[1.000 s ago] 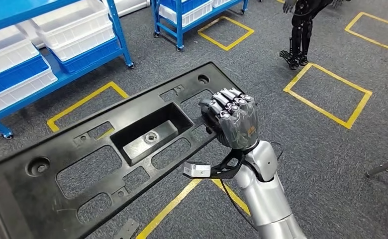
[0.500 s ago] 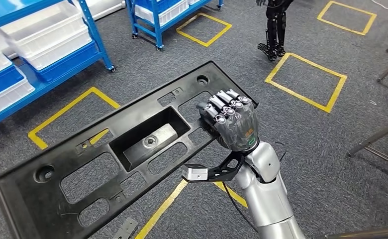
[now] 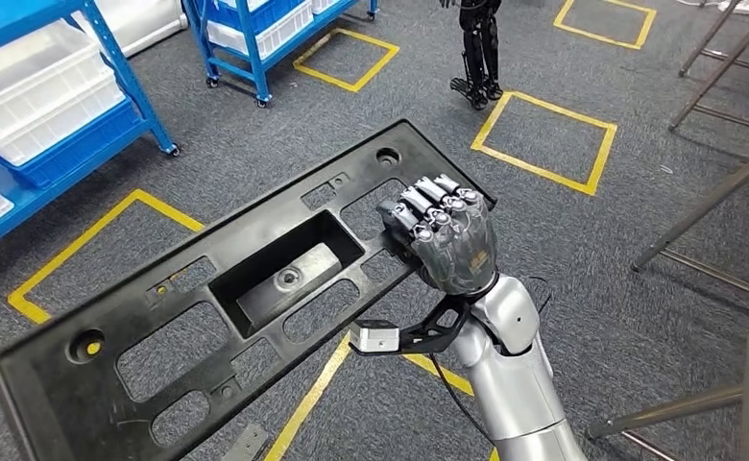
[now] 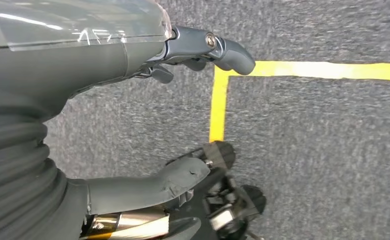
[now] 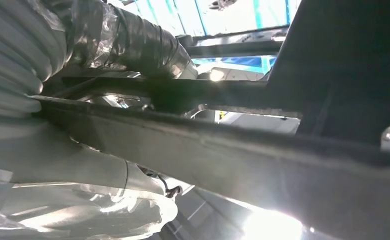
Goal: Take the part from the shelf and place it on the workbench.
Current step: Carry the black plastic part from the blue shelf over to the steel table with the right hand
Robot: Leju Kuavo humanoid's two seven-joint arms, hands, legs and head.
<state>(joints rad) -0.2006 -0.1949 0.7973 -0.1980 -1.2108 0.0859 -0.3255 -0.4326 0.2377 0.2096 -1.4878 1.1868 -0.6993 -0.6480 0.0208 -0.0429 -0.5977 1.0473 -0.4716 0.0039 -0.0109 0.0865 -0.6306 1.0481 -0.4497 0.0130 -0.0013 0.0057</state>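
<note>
Floor: grey carpet marked with yellow tape squares. Blue shelf racks holding white bins stand at the far left of the head view; bare metal frame legs stand at the right.

Part: a long black plastic panel with a rectangular recess at centre and many cut-outs. It is held in the air above the carpet, tilted, running from lower left to upper right of the head view. The floor tape is visible through its openings.

Right hand: fingers curled over the panel's right-hand edge, clamping it. The silver forearm rises from below, with a small bracket-mounted camera beside the wrist. The right wrist view adds the underside: the panel edge runs across just past the hand, with thumb below the edge and a finger above it, something the head view hides.

Left hand: seen in the left wrist view, hanging over bare carpet and a yellow tape corner. Fingers and thumb are spread apart, holding nothing.
</note>
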